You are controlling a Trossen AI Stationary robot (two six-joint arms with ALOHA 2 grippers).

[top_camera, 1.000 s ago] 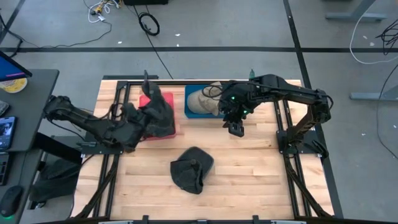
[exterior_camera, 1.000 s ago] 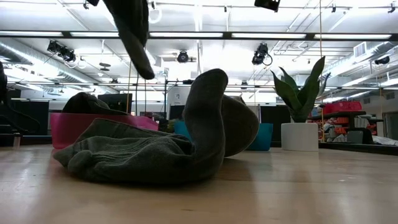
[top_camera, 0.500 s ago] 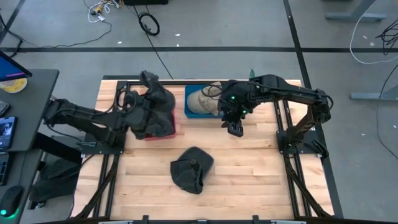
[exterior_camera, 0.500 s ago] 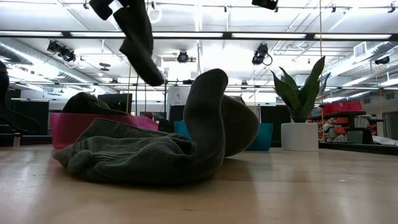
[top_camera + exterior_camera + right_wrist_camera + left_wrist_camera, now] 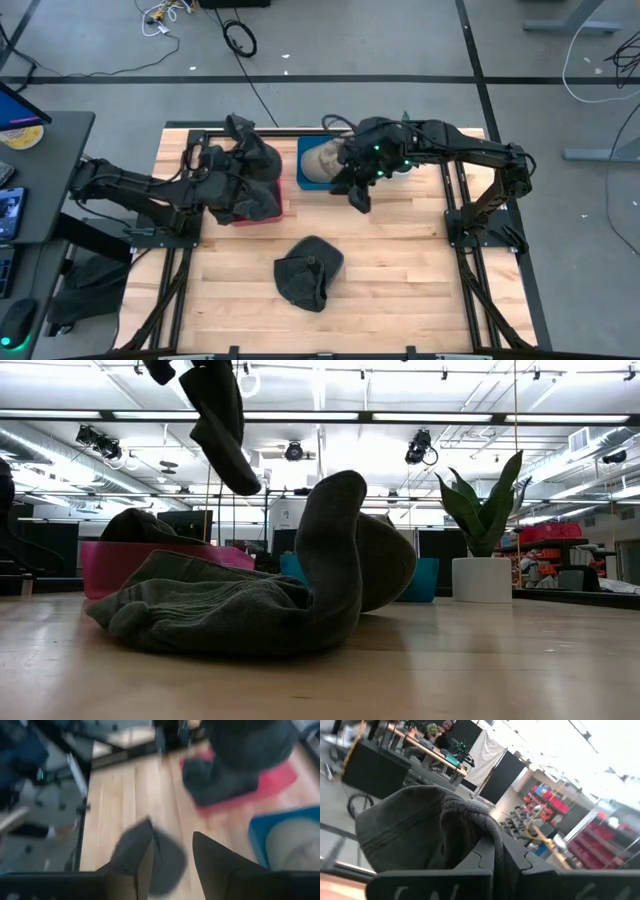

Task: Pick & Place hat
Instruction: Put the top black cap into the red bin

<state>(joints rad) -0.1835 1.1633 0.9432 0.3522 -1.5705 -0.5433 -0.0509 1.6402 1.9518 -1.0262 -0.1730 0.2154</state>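
Item, left claw (image 5: 243,165): you had it clamped on a dark hat (image 5: 252,170), lifted over the pink bin (image 5: 270,208) at the tabletop's (image 5: 400,280) far edge. Half a second earlier it hung in almost the same spot; a second earlier it sat slightly farther from the far edge. In the left wrist view the fingers (image 5: 485,865) were pressed together with the hat's cloth (image 5: 420,830) pinched between them.

Item, right claw (image 5: 357,196): fingers parted, holding nothing. It had shifted from the blue bin's (image 5: 303,165) right end toward the gap between the two bins, pointing down at the bare wood. By my reading, that arm had finished its drop and was turning to the next piece.

Item, pink bin: dark cloth lay in it under the held hat; how many pieces, you could not tell.

Item, blue bin: one tan hat (image 5: 322,162) inside.

Item, loose dark hat (image 5: 309,271): crumpled near the tabletop's middle, well apart from both bins, not yet picked.
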